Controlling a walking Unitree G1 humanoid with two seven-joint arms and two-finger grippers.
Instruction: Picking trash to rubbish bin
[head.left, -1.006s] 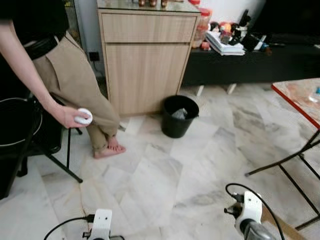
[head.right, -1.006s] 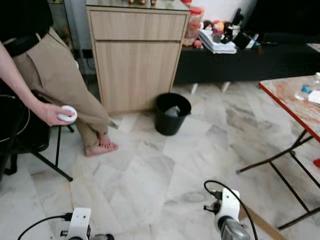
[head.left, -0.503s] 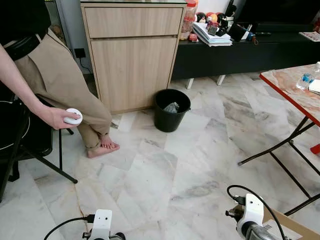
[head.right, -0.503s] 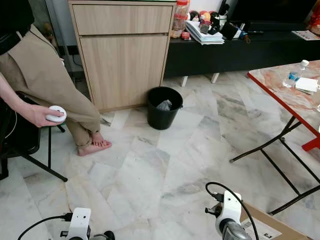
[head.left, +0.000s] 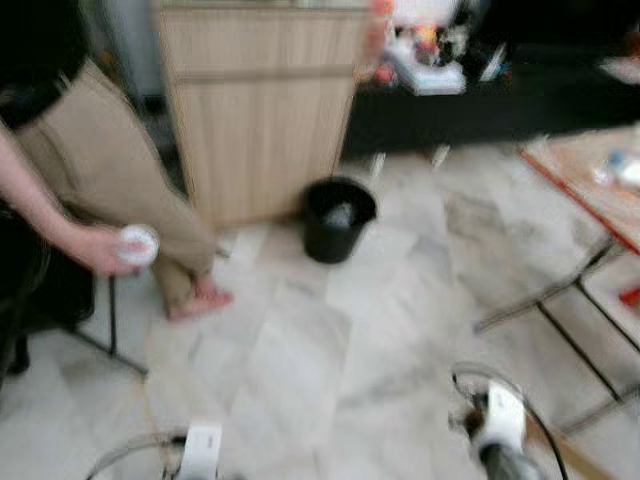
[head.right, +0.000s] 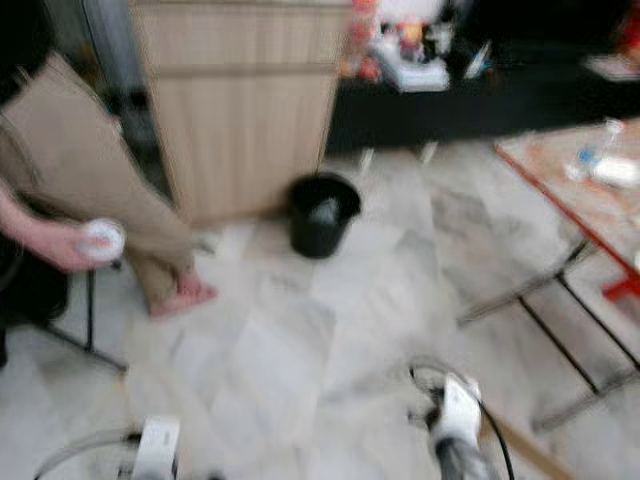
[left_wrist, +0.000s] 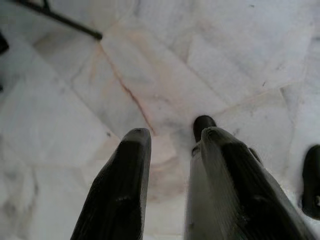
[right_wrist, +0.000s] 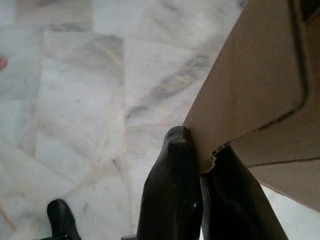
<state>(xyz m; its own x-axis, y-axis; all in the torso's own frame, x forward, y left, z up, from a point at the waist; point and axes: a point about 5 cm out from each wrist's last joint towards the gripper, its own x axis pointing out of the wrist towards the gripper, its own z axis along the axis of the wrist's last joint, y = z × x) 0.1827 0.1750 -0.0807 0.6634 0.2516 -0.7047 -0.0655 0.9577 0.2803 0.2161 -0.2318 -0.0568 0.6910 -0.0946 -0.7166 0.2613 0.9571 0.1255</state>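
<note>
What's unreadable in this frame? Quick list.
- Black bin: the eye views are motion-blurred, so the pale lump inside cannot be identified.
- White round thing in the person's hand: blur hides what it is.
- Items on the dark low shelf: smeared into colour patches.
- Right hand: its black fingers lie against a cardboard box; a real grip cannot be judged.
- The person is cut off by the frame edge.

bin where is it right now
In the eye views the black bin stands on the marble floor ahead of the robot, just past the wooden cabinet's right corner, with the person's foot to its left.
</note>
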